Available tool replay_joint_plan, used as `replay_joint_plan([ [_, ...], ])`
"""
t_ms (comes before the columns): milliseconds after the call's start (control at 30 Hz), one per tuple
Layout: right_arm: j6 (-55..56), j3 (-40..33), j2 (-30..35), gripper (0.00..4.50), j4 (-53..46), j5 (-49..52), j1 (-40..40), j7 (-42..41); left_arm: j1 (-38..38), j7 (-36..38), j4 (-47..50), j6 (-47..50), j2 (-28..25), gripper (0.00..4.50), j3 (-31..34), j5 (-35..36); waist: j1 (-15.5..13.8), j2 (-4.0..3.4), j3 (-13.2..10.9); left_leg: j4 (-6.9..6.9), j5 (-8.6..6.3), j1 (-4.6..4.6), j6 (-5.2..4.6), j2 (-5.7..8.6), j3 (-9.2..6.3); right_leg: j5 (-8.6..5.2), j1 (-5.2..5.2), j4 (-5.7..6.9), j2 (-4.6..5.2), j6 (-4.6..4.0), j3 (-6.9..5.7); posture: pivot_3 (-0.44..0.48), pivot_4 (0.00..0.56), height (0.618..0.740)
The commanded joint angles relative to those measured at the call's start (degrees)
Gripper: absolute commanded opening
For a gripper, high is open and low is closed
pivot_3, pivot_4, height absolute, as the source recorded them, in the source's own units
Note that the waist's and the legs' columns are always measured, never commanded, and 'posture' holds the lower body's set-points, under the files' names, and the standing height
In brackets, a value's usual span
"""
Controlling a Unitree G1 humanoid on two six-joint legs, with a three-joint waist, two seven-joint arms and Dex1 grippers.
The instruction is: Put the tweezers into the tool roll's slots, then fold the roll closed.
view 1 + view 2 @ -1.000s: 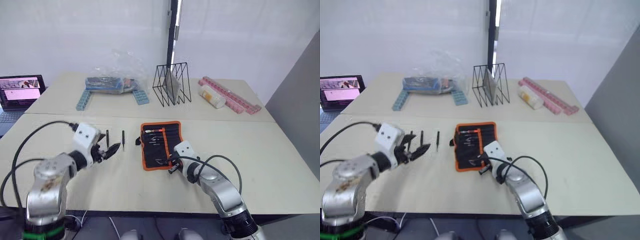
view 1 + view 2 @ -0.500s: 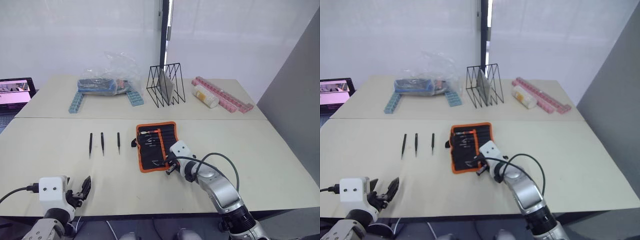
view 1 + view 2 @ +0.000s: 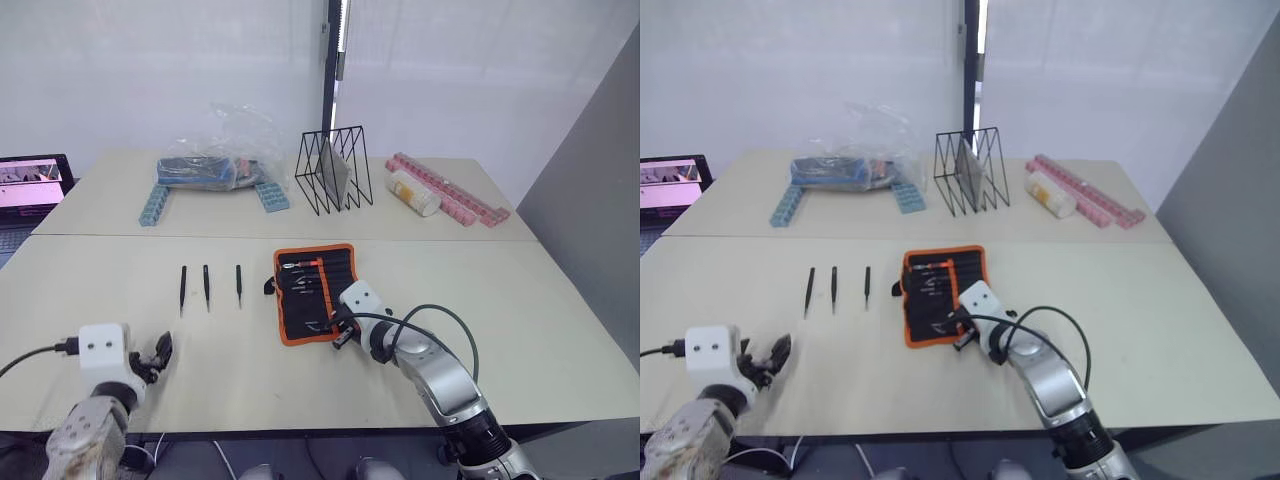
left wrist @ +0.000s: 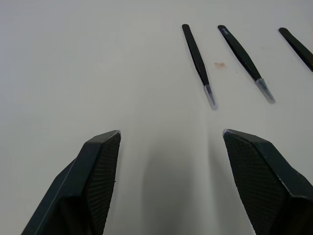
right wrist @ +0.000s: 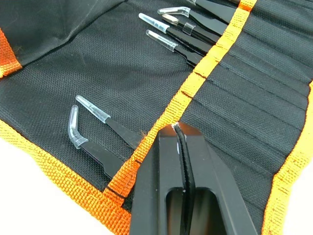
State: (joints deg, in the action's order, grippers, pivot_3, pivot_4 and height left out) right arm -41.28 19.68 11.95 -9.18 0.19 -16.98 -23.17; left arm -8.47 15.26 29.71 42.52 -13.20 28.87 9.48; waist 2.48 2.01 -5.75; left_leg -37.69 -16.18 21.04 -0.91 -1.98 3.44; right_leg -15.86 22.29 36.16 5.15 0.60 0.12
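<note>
I am seeing three black tweezers [image 3: 209,287] lying on the beige table [image 3: 520,310]. The tool roll [image 3: 314,293] is showing black woven fabric with orange edging and an orange stripe. Both grippers, left gripper [image 4: 168,161] and right gripper [image 5: 180,147], are showing black textured fingers.

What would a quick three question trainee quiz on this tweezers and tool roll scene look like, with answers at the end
1. How many tweezers lie loose on the table?
2. True or false: the left gripper is open and holds nothing.
3. The right gripper is: A) over the wire rack, B) shut at the tool roll's orange inner stripe, C) over the pink bars.

Key: 1. Three. 2. True. 3. B.
</note>
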Motion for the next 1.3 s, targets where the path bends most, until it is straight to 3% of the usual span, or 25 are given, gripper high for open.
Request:
replay_joint_plan([
  [33, -2.9, 2.6, 0.2, 0.0, 5.2, -0.3, 2.8, -0.8, 2.8, -0.8, -3.1, 1.1, -2.2, 3.57, -1.7, 0.3, 0.2, 0.0, 0.0, 0.01, 0.0, 0.01, 0.0, 0.0, 0.01, 0.01, -0.03, 0.03, 0.01, -0.01, -0.02, 0.0, 0.15, 0.737],
  [500, -3.1, 1.9, -0.4, 0.0, 5.2, -0.4, 2.5, -0.4, 16.5, -4.2, -17.9, 5.1, -5.5, 3.57, -7.2, 0.1, -0.2, -0.01, 0.0, 0.74, 0.21, -0.29, 0.35, 0.0, 0.0, 0.09, 0.0, 0.01, 0.04, -0.14, -0.15, 0.0, 0.15, 0.737],
  [667, -3.2, 1.9, -0.4, 0.0, 5.1, -0.4, 2.6, -0.3, 18.1, -5.0, -20.0, 5.5, -5.9, 3.57, -7.5, 0.3, -0.2, -0.05, 0.0, 0.78, 0.22, -0.34, 0.37, 0.0, 0.0, 0.09, -0.01, 0.01, 0.05, -0.14, -0.14, 0.0, 0.15, 0.737],
  [1033, -3.5, 1.8, -0.3, 0.0, 4.5, -0.3, 3.1, -0.2, 20.4, -3.5, -25.3, 1.6, -7.0, 0.12, -8.7, 0.6, -0.5, -0.22, 0.0, 0.83, 0.21, -0.41, 0.4, 0.0, 0.0, 0.09, 0.02, -0.04, 0.11, -0.15, -0.17, 0.0, 0.15, 0.737],
  [1300, -3.8, 1.8, -0.2, 0.0, 3.8, -0.2, 3.7, 0.2, 21.2, -2.2, -26.2, -1.3, -8.8, 0.05, -6.6, 1.7, -0.6, -0.23, 0.0, 0.85, 0.21, -0.38, 0.41, 0.0, 0.0, 0.08, 0.06, -0.07, 0.14, -0.16, -0.19, 0.0, 0.15, 0.737],
])
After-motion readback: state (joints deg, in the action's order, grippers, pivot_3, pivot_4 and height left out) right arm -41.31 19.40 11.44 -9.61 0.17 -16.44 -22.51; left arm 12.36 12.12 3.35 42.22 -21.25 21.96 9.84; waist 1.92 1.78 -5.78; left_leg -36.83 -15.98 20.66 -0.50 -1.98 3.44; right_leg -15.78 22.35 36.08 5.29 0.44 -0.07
